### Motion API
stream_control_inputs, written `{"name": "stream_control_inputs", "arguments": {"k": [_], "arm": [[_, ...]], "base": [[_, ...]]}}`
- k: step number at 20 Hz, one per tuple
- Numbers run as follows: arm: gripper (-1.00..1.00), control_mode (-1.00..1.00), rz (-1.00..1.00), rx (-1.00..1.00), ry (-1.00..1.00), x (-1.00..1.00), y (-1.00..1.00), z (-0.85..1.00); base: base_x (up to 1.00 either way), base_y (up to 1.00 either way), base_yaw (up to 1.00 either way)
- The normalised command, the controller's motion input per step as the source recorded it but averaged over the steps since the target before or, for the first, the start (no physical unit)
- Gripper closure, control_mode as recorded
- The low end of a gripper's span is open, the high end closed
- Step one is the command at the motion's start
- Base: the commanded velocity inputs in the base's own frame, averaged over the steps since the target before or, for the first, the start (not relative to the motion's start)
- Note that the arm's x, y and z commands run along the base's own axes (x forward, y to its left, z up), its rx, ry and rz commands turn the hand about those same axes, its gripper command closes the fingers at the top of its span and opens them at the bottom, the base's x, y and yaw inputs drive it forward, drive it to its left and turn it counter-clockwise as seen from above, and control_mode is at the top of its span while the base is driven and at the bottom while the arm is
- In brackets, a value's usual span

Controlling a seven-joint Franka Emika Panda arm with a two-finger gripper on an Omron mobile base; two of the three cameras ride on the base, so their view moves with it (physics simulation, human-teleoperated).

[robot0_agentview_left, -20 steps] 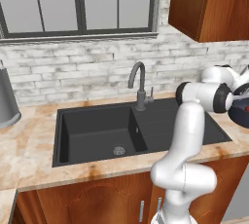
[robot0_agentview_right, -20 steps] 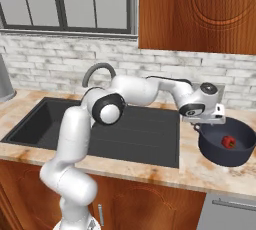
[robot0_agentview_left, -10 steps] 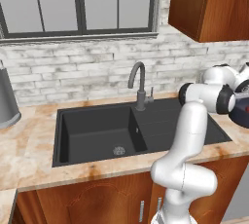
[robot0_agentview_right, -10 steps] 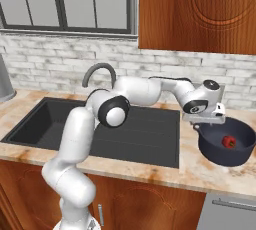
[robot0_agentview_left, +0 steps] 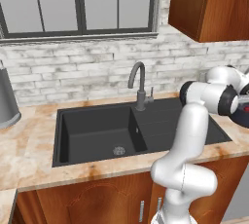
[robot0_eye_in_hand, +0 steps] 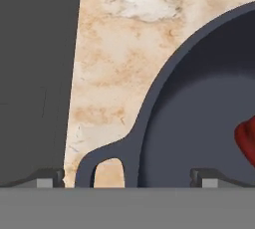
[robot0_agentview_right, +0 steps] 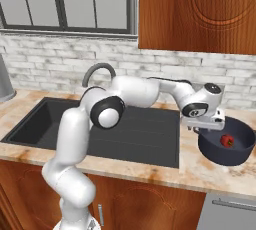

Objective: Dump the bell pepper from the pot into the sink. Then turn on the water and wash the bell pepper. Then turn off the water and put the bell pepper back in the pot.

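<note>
Nearest to you, the gripper (robot0_eye_in_hand: 127, 178) hangs with its fingers spread wide, one tip on each side of the pot's near rim and its small loop handle (robot0_eye_in_hand: 102, 169). Nothing is pinched yet; the fingers straddle the rim without closing on it. The pot (robot0_agentview_right: 226, 146) sits on the marble counter (robot0_agentview_right: 165, 174), just beside the right edge of the sink (robot0_agentview_right: 135, 134), and the bell pepper (robot0_agentview_right: 227, 140) lies inside it, a small red lump on the dark floor of the pot.

So you are at the very start: the pot is not lifted, nothing is dumped, and every later step remains. You have to close on the rim or handle, tip the pot over the basin, wash, and return the pepper.

Off to the left, the sink basin looks dry around its drain (robot0_agentview_left: 119, 150). Behind it the gooseneck faucet (robot0_agentview_left: 138, 84) shows no stream, so the water appears to be off.
</note>
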Motion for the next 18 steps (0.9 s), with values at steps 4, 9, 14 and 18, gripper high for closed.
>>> {"name": "stream_control_inputs", "arguments": {"k": [4, 9, 14, 18], "arm": [[-1.0, -1.0, 0.0, 0.0, 0.0, -0.29, 0.22, -0.1], [-1.0, -1.0, 0.0, -0.02, 0.0, -0.02, 0.15, -0.26], [1.0, -1.0, 0.0, -0.03, 0.0, 0.0, 0.12, -0.37], [1.0, -1.0, 0.0, -0.01, 0.0, 0.0, 0.02, -0.29]], "base": [[0.0, 0.0, 0.0], [0.0, 0.0, 0.0], [0.0, 0.0, 0.0], [0.0, 0.0, 0.0]]}}
